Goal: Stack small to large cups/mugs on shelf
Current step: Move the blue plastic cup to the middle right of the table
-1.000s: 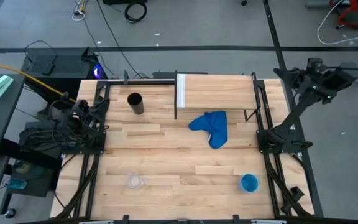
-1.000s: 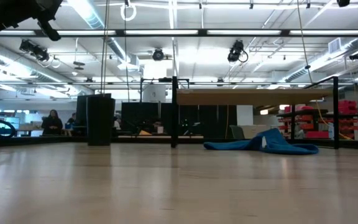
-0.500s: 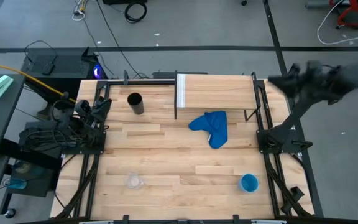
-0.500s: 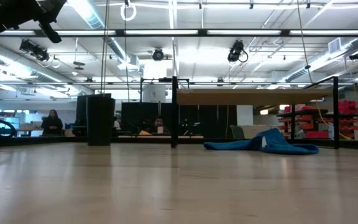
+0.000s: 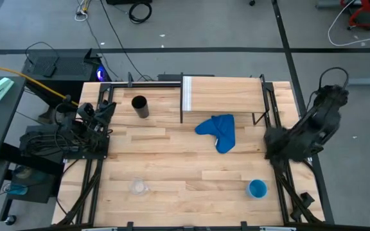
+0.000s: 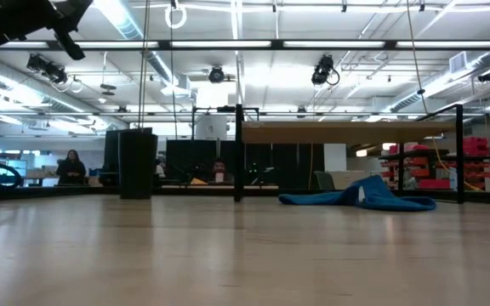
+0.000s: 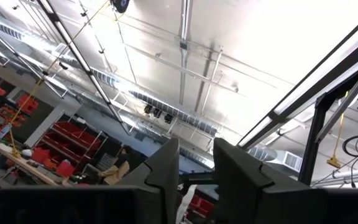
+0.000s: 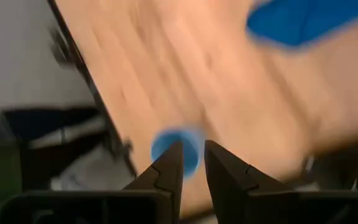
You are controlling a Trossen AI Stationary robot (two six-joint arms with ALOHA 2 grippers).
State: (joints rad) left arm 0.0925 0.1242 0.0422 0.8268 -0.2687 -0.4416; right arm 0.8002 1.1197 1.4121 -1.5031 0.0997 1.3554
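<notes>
The tall black tumbler (image 5: 139,106) stands on its base at the table's far left; it also shows in the low view (image 6: 136,163). The clear glass (image 5: 139,187) stands near the front left. The blue cup (image 5: 257,188) stands near the front right and shows ahead of my right fingers (image 8: 178,150). The pale wood shelf (image 5: 223,94) stands on its black legs at the far middle. My left gripper (image 7: 194,168) is part open, folded back at the table's left edge, and points up at the ceiling. My right gripper (image 8: 192,163) is part open, above the right edge, and touches nothing.
A crumpled blue cloth (image 5: 218,131) lies on the table in front of the shelf and shows in the low view (image 6: 360,195). Black frame rails (image 5: 273,115) run along both sides of the table. People (image 6: 72,166) sit in the room far behind the table.
My right arm has swung from a raised pose at the table's far right corner down and toward the near edge. It is now folded low over the right rail, with the gripper tipped down at the table toward the blue cup. The cups have not moved.
</notes>
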